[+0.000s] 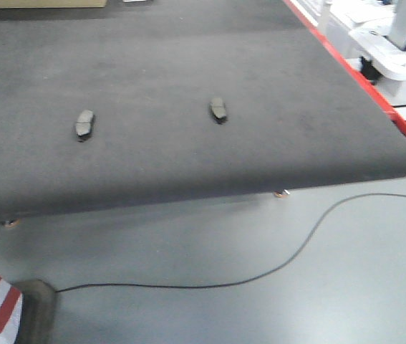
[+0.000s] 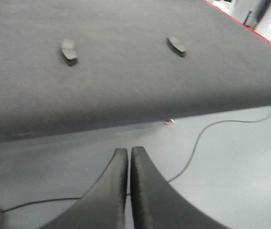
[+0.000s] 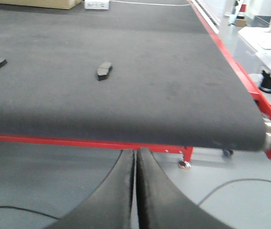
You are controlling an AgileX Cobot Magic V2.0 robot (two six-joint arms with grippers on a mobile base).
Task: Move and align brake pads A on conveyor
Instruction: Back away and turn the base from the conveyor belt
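One brake pad (image 1: 84, 124) is being borne left of centre on the conveyor (image 1: 296, 86), the other brake pad (image 1: 219, 110) mid-frame. The left pincer (image 2: 128, 156) and right pincer (image 3: 135, 156) are being held pressed together, empty, bottom centre, above a floor cable (image 1: 188, 285).

From high up, the front camera looks down on the near end of the belt (image 1: 188, 57) and the floor (image 1: 260, 301) before it. Both wrist cameras sit lower, off that end, facing forward over the left gripper (image 2: 128, 153) and the right gripper (image 3: 135, 153). All three share the left-hand pad (image 1: 84, 124) and the right-hand pad (image 1: 218, 109).
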